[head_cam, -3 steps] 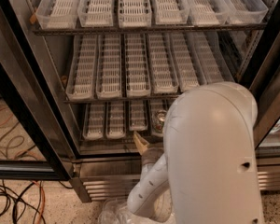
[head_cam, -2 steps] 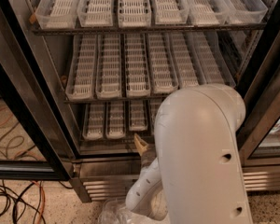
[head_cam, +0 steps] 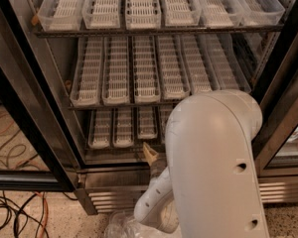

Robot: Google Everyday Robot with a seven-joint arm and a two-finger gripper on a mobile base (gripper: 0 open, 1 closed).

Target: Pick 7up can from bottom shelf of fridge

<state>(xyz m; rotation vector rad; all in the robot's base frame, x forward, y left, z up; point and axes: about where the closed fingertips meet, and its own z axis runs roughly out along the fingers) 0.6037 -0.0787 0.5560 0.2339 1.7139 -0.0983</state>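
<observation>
The fridge (head_cam: 54, 108) stands open in front of me, with three racks of pale slotted trays. The bottom shelf (head_cam: 114, 128) shows only its left trays, and these hold nothing. My big white arm link (head_cam: 213, 167) fills the lower right and covers the rest of that shelf. The 7up can is hidden behind the arm. My gripper shows just left of the arm, at the front edge of the bottom shelf.
The two upper racks (head_cam: 139, 73) hold only trays. A small tan piece (head_cam: 150, 153) of my gripper sticks up at the bottom ledge beside my arm. Black door frames stand at the left (head_cam: 25, 128) and right (head_cam: 283, 98). Cables (head_cam: 15, 217) lie on the floor at the lower left.
My arm link has shifted left and toward the middle of the view. It now covers the silver can top that showed on the bottom shelf a second ago.
</observation>
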